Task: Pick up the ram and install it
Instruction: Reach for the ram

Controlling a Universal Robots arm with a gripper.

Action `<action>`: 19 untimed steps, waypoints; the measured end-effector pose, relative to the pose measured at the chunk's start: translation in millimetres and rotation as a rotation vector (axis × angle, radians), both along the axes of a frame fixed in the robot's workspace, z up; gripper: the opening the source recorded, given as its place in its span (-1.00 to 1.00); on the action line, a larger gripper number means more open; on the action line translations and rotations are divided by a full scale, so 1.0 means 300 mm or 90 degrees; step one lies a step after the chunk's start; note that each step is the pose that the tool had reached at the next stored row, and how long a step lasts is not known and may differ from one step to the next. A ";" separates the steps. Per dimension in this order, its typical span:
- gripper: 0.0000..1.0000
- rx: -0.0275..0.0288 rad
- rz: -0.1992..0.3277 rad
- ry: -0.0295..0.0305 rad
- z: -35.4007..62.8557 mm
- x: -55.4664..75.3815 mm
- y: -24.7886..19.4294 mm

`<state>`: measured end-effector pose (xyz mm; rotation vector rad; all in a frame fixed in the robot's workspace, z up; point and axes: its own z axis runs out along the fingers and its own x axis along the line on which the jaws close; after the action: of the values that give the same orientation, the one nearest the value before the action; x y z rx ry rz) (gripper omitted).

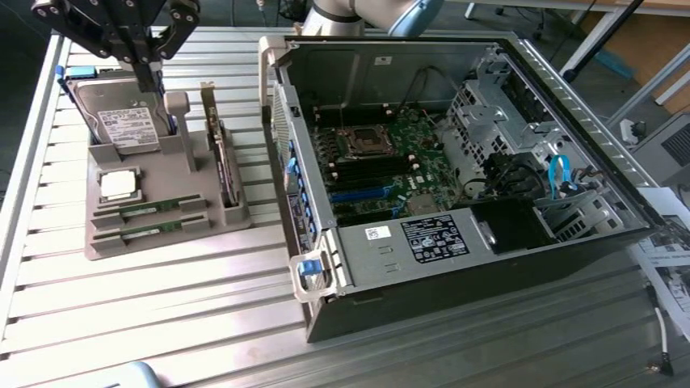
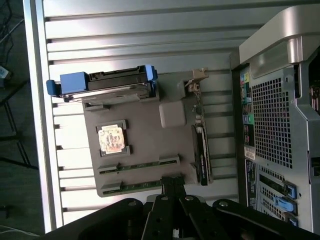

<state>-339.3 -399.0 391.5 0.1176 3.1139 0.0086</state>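
Single arm (image 1: pixel 361 12) poised over the parts tray. The gripper (image 1: pixel 151 81) (image 2: pixel 172 186) hangs with its fingers pointing straight down at the grey tray (image 1: pixel 161 244) (image 2: pixel 145 127), well above it, the jaws clenched together with nothing between them. In the exterior view it appears in front of the upright hard drive (image 1: pixel 124 121) (image 2: pixel 107 82). Both ram sticks stand on edge in parallel tray slots: the first ram stick (image 1: pixel 151 208) (image 2: pixel 139 165) just beside the processor (image 1: pixel 119 184) (image 2: pixel 111 138), the second ram stick (image 1: pixel 153 229) (image 2: pixel 140 186) near the tray's edge. An expansion card (image 1: pixel 225 174) (image 2: pixel 201 150) stands on edge at the tray side facing the open computer case (image 1: pixel 431 271) (image 2: pixel 280 100). Tray and case rest on a slatted metal table (image 1: pixel 161 323) (image 2: pixel 140 30).
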 end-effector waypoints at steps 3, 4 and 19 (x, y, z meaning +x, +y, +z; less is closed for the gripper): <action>-0.80 0.0000 0.000 0.0000 0.000 -0.005 0.000; -0.80 0.0000 0.000 0.0000 -0.001 -0.007 0.000; -0.80 0.0000 0.000 0.0003 -0.004 -0.043 0.000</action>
<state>-352.3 -399.0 390.4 0.1175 3.1144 0.0086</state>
